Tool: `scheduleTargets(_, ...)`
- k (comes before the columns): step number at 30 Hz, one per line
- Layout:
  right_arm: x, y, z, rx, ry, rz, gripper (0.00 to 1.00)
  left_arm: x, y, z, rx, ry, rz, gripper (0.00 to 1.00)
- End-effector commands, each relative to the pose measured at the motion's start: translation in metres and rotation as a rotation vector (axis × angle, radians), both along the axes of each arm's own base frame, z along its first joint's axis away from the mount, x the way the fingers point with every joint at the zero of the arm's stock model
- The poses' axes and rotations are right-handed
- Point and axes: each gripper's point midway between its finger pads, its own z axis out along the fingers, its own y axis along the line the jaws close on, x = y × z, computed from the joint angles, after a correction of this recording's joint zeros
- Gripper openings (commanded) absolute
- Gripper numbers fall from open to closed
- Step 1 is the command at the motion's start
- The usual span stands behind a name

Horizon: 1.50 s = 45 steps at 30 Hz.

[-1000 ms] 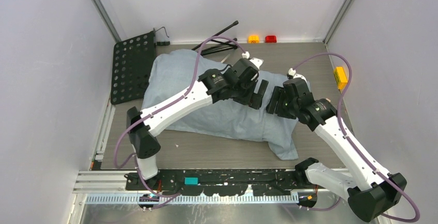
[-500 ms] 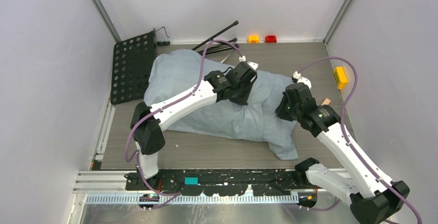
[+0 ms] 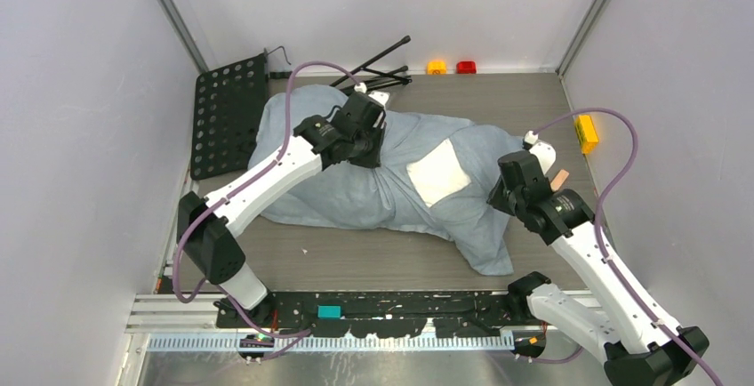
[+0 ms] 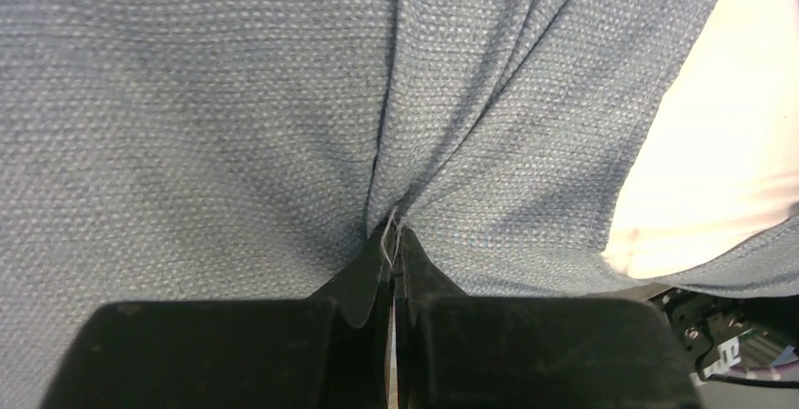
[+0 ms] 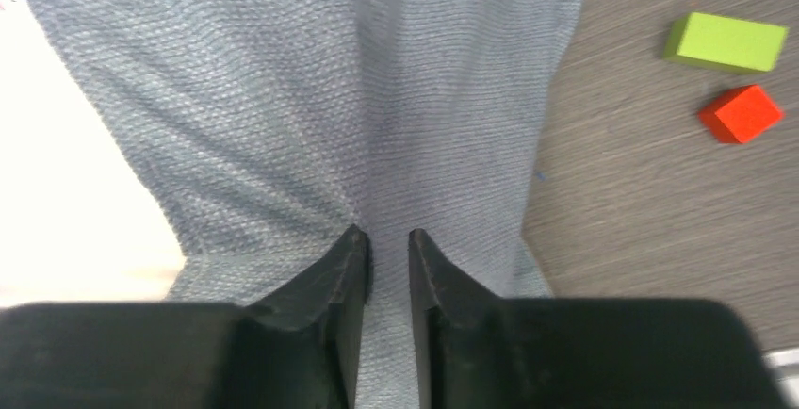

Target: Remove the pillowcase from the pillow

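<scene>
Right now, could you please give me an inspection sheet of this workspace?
Surface: grey-brown wood-grain table, no spills seen.
Job's things: limp blue-grey cloth pillowcase bunched and opened; plump white stuffed pillow showing through the gap.
Clutter: black perforated plate, black folded rods, orange block, red block, yellow block.
Grippers: left gripper shut on the pillowcase; right gripper slightly open at a pillowcase fold.
Cables: purple cables arching over both arms.
Surroundings: plain pale walls; nothing else seen.

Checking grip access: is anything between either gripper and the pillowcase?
Nothing visible. The left gripper pinches the pillowcase cloth directly and the right gripper is slightly open at the cloth; the white pillow shows bare between them.
</scene>
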Motion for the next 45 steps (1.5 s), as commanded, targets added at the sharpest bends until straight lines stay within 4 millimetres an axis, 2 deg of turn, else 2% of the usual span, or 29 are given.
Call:
scheduleTargets(1,-0.002,-0.007,0.015,-0.029,-0.01,0.007,0.41,-0.004,0.007,-0.002,0.022,-0.021,-0.058,0.0)
scheduleTargets(3,-0.003,0.012,0.029,0.016,-0.011,0.123,0.65,-0.008,0.0,-0.005,-0.006,-0.004,-0.086,0.0)
scheduleTargets(4,-0.003,0.018,0.035,0.038,-0.006,0.154,0.73,-0.009,-0.002,-0.006,-0.019,0.001,-0.097,0.0)
scheduleTargets(6,-0.003,0.036,0.045,0.093,0.014,0.228,0.81,-0.012,-0.008,-0.008,-0.043,0.016,-0.122,0.0)
scheduleTargets(8,-0.004,0.052,0.047,0.122,0.08,0.287,0.84,-0.014,-0.01,-0.009,-0.05,0.024,-0.134,0.0)
scheduleTargets(12,0.007,0.068,0.052,0.037,0.077,0.304,0.86,-0.014,-0.007,-0.009,-0.033,0.016,-0.139,0.0)
scheduleTargets(15,0.016,0.058,0.039,-0.039,0.104,0.229,0.86,-0.015,-0.002,-0.008,-0.019,0.004,-0.146,0.0)
scheduleTargets(18,0.021,0.035,0.02,-0.138,0.129,0.103,0.88,-0.013,0.008,-0.006,0.013,-0.02,-0.124,0.0)
scheduleTargets(20,0.017,0.019,0.011,-0.178,0.134,0.022,0.88,-0.009,0.018,-0.006,0.031,-0.032,-0.092,0.0)
scheduleTargets(22,0.009,0.004,0.005,-0.183,0.112,-0.045,0.83,-0.006,0.024,-0.008,0.039,-0.025,-0.069,0.0)
scheduleTargets(26,-0.012,-0.025,-0.005,-0.127,0.056,-0.18,0.63,-0.002,0.035,-0.011,0.048,-0.01,-0.041,0.0)
scheduleTargets(29,-0.027,-0.03,-0.027,-0.006,0.109,-0.223,0.57,-0.002,0.037,-0.013,0.053,-0.006,-0.036,0.0)
scheduleTargets(33,-0.034,-0.029,-0.046,0.089,0.165,-0.3,0.45,-0.001,0.04,-0.013,0.063,-0.001,-0.034,0.0)
scheduleTargets(36,-0.03,-0.02,-0.05,0.146,0.154,-0.293,0.35,-0.003,0.039,-0.009,0.057,0.005,-0.036,0.0)
scheduleTargets(39,-0.024,-0.009,-0.043,0.194,0.127,-0.24,0.23,-0.008,0.037,0.0,0.041,0.017,-0.053,0.0)
scheduleTargets(41,-0.017,0.003,-0.035,0.222,0.098,-0.155,0.13,-0.013,0.035,0.009,0.033,0.033,-0.079,0.05)
scheduleTargets(45,-0.014,0.028,-0.024,0.294,0.074,0.003,0.0,-0.025,0.028,0.028,-0.018,0.039,-0.124,0.16)
